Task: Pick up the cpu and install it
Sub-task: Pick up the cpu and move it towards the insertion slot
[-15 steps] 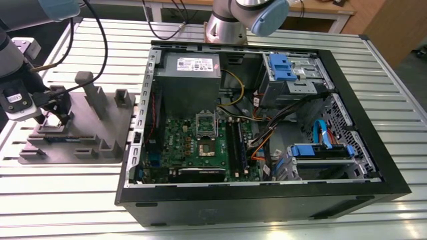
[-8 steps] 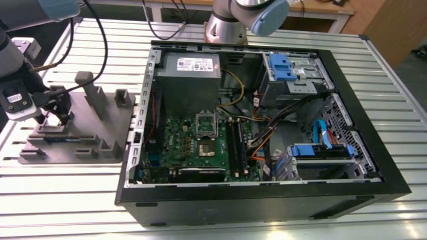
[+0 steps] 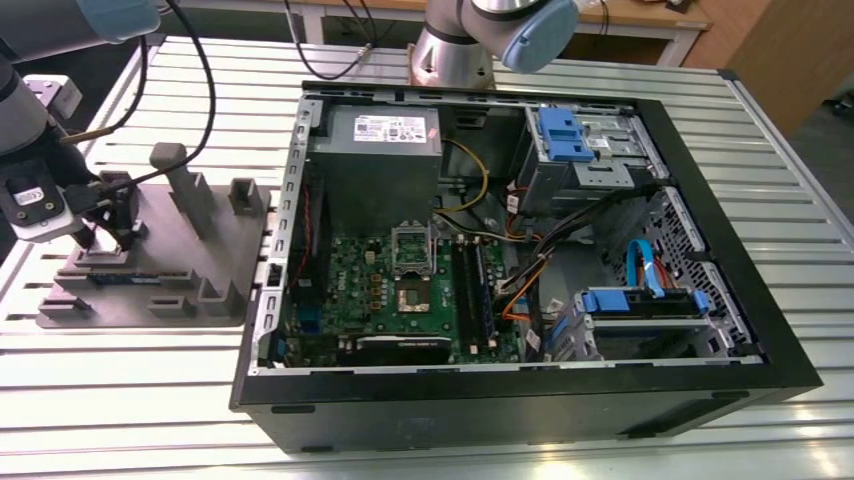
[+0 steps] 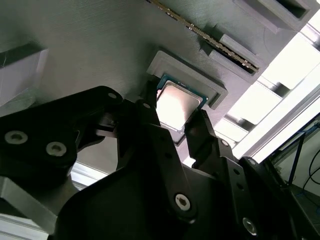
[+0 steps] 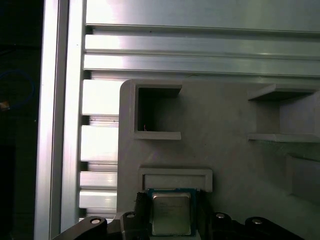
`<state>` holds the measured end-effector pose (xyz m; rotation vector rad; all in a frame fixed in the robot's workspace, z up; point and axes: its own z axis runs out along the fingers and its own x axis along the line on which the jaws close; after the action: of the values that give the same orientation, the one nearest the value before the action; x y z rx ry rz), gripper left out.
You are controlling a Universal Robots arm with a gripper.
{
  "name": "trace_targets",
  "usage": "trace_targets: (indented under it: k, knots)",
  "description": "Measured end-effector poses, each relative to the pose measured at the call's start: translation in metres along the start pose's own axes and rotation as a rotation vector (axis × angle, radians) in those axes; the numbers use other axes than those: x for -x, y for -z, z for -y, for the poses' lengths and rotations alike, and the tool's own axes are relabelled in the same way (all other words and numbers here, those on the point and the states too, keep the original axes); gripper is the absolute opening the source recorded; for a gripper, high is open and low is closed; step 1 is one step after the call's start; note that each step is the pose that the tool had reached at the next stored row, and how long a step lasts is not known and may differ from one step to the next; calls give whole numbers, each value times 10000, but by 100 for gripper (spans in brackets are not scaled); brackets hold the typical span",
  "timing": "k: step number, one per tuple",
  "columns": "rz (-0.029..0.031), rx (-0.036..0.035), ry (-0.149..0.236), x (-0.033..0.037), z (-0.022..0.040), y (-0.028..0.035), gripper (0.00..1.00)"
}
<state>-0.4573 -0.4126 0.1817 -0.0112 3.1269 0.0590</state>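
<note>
A: Where is the cpu kept?
B: Seated in the grey holder, exterior view's left. The end effector is set astride it; clamping cannot be told.
A: Handling?
B: Judged light, stiff, fragile; best taken by opposite edges.

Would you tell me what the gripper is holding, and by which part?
It cannot be told. The gripper straddles the cpu, which lies in a recess of the grey holder; whether it grips the chip's side edges is unclear.
</note>
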Motion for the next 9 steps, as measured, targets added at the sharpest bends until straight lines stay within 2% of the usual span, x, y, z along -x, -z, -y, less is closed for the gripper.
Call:
trace_targets:
  k: [9]
  knots:
    - [-2,-1,-5,2,-1,2,47]
